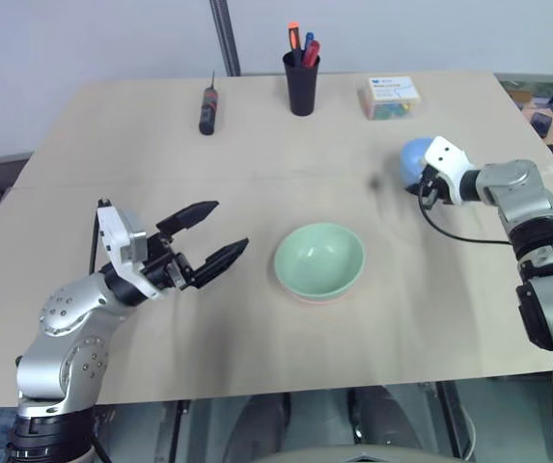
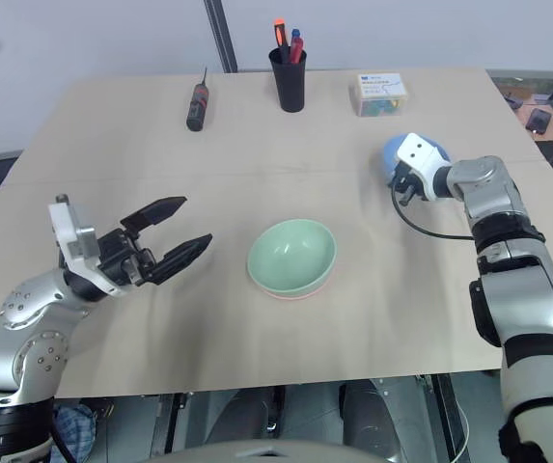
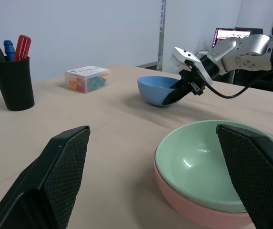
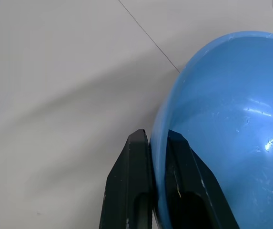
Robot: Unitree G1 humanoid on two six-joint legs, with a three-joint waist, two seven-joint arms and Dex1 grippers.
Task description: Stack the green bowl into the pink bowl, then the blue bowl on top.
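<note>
Green bowl (image 1: 319, 258) already nested in pink bowl (image 3: 193, 210), counter (image 1: 160, 154) centre. Our right end effector (image 4: 151, 143) pinches blue bowl (image 4: 222, 119) rim, far right. Left end effector (image 1: 213, 236) spread wide, empty. We judge blue stacking left.

Three bowls: one green bowl (image 1: 319, 258), one pink bowl (image 3: 193, 207), one blue bowl (image 3: 157, 89); one black cup (image 1: 301, 84) holding apparently three pens; one screwdriver (image 1: 207, 108); one small box (image 1: 390, 96).
</note>
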